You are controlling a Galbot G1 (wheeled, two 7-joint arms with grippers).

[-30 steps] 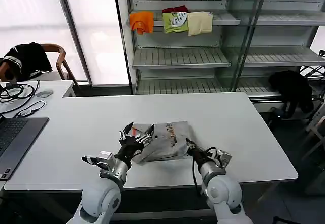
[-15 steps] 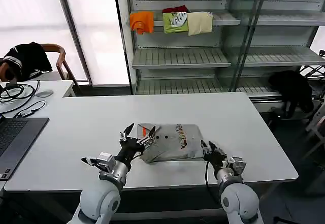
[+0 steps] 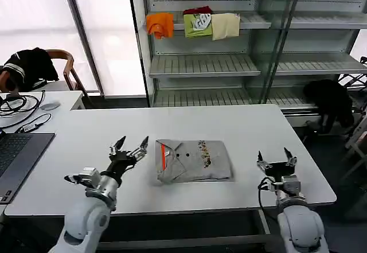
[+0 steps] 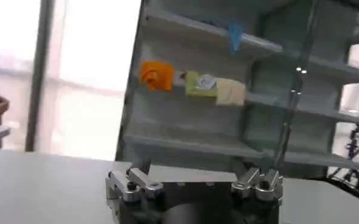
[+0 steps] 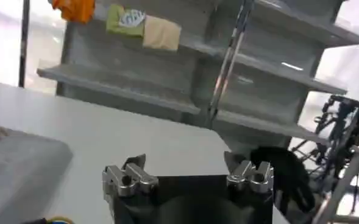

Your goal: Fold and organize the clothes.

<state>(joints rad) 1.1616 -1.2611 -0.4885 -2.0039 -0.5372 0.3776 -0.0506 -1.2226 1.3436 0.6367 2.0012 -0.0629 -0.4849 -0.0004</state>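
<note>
Folded shirt (image 3: 194,160) on the table (image 3: 241,127), between left gripper (image 3: 128,149) and right gripper (image 3: 274,158).

The shirt (image 3: 194,160) is light grey with an orange-lined collar and a small multicoloured chest print, on a white table (image 3: 86,144) — behind, on a grey shelf (image 3: 189,26), orange, green and cream garments.
</note>
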